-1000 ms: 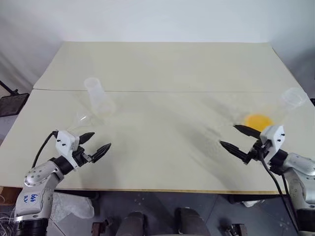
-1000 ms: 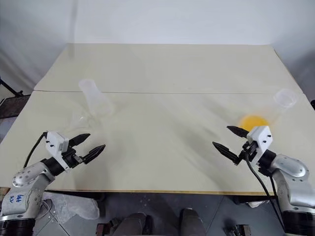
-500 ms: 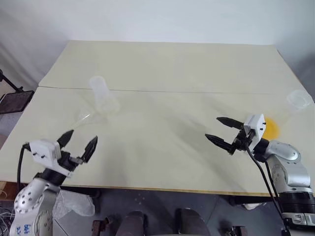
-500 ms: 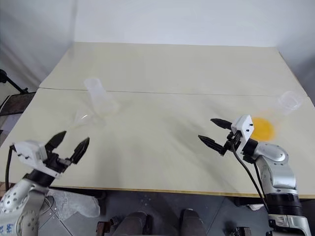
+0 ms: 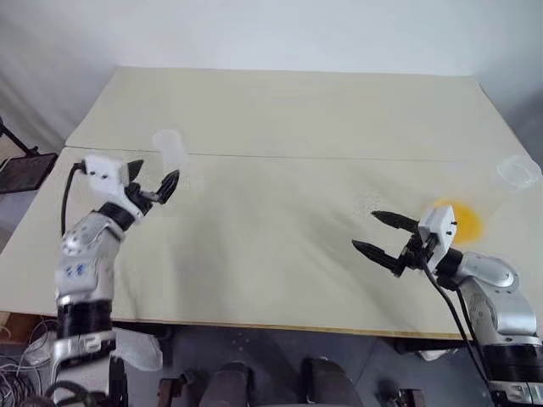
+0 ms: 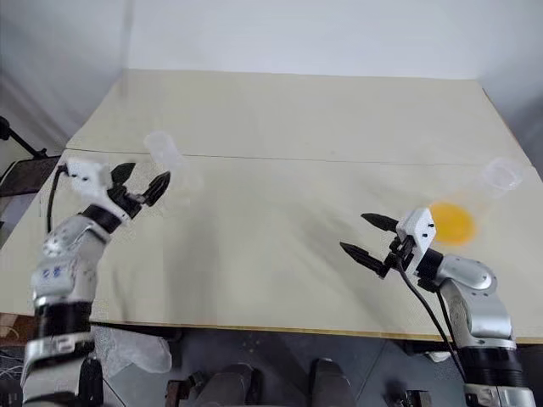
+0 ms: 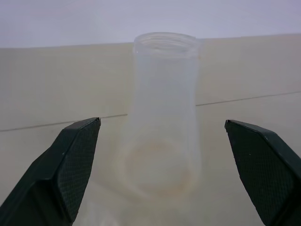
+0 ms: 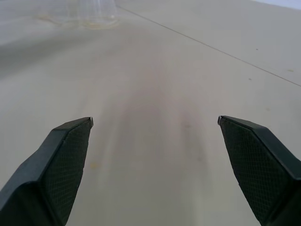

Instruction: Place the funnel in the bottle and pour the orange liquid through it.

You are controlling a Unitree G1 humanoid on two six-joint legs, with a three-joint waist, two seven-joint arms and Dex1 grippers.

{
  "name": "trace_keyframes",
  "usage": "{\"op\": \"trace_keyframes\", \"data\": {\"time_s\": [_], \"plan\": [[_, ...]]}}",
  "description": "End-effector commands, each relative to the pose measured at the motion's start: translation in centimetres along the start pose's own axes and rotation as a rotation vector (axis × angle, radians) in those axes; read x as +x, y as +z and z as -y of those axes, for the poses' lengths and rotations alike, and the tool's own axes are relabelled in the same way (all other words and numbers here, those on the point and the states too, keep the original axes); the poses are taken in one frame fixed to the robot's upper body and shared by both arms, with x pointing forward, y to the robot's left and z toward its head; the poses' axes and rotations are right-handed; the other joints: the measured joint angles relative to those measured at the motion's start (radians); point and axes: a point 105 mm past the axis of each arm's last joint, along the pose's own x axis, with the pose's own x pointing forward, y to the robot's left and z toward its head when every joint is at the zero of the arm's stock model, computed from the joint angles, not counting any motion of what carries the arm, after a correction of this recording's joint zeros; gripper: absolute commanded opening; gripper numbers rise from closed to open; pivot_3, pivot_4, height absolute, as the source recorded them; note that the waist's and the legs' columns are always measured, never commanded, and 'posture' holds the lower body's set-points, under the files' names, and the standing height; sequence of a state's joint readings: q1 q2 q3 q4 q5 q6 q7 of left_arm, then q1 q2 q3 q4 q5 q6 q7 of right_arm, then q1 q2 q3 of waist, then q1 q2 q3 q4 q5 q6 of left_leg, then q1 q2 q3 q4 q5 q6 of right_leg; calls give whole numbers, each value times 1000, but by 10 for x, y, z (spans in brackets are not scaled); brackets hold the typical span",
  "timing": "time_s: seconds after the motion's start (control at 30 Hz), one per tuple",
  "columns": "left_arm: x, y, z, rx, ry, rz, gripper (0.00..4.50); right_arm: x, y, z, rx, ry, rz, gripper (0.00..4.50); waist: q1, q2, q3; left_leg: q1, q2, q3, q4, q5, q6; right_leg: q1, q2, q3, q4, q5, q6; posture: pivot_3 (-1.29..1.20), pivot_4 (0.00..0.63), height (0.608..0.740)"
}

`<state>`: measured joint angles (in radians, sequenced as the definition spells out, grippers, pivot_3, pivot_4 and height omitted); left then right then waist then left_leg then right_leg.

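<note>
The bottle [image 7: 162,113] is standing upright on the cream table [image 5: 288,119], on the robot's left side just on the near side of the seam between the two tabletops. Its clear walls are fading into the pale surface, so in the head views only its open neck [image 6: 161,146] is easy to pick out, and its base is partly hiding behind the left gripper [image 6: 141,181]. That gripper is hovering level in front of the bottle with its two black fingers [image 7: 70,165] spread wide on either side, touching nothing; in the left wrist view the bottle is sitting in the gap between them, apart from both.

The funnel is not making itself out clearly anywhere; nothing near the bottle can be told for certain as it.

The orange liquid [image 5: 462,220] is showing as a round orange patch near the table's right edge, inside a clear vessel whose rim [image 5: 515,171] is barely visible. The right gripper [image 5: 383,235] is hanging just beside that patch, jaws wide apart and empty, pointing across the table.
</note>
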<state>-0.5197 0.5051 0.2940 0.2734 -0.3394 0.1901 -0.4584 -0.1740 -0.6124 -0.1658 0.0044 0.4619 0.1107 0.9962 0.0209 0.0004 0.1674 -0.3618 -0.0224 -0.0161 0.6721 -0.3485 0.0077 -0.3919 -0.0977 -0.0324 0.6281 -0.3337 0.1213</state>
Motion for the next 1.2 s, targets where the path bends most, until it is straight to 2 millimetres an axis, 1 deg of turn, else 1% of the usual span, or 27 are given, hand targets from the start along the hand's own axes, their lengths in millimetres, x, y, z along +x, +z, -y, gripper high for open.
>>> {"op": "trace_keyframes", "data": {"time_s": [0.03,0.13,0.23,0.6,0.67,0.77,0.9,0.93,1.03,1.1,1.2], "plan": [[7,6,-3,40,-14,23,4500,-3,12,-1,-28,-8,37,4469,-6,0,0,0,0,0,0,0,0,0,0,0,0,0,0,0,150,740],[18,7,-4,45,-16,23,4500,-4,14,-1,-29,-24,42,4469,-9,0,0,-1,0,-1,1,0,0,-1,-1,-2,0,0,1,0,150,740],[23,4,-4,49,-22,12,4500,-5,14,-1,-30,-31,39,4469,-10,0,0,-8,0,-4,6,0,0,-3,-1,-6,1,0,1,0,150,740],[41,7,-3,46,-42,35,4500,-5,16,1,-36,-49,38,4469,0,-1,1,-8,-1,-4,9,0,0,-2,-1,-7,1,1,2,0,150,740],[44,10,-2,55,-61,52,4500,-5,16,1,-40,-53,39,4469,0,-1,1,-9,-1,-4,9,0,0,-2,0,-7,1,1,2,0,150,740],[47,10,-4,49,-60,47,3959,-4,16,2,-43,-56,40,4500,0,-1,1,-9,-1,-4,9,0,0,-2,0,-8,2,1,2,0,150,740],[48,8,-3,40,-78,42,2696,-5,17,2,-46,-61,42,4500,0,-1,1,-9,-1,-4,9,0,0,-2,0,-8,2,1,2,0,150,740],[48,7,-2,39,-83,42,2506,-5,18,2,-47,-63,42,4500,0,-1,1,-9,-1,-4,9,0,0,-2,0,-9,3,1,2,0,150,740],[48,10,0,45,-105,50,2495,-6,18,2,-50,-68,44,4500,0,-1,1,-9,-1,-4,10,0,0,-2,0,-9,3,1,2,0,150,740],[50,18,7,53,-151,68,2494,-7,19,3,-51,-72,44,4500,1,-1,1,-8,-2,-4,10,0,0,-2,0,-9,3,1,2,0,150,740],[54,38,27,70,-258,108,2494,-9,21,3,-53,-75,45,4500,2,-2,1,-9,-2,-5,10,0,1,-2,0,-10,4,1,2,0,150,740]]}}
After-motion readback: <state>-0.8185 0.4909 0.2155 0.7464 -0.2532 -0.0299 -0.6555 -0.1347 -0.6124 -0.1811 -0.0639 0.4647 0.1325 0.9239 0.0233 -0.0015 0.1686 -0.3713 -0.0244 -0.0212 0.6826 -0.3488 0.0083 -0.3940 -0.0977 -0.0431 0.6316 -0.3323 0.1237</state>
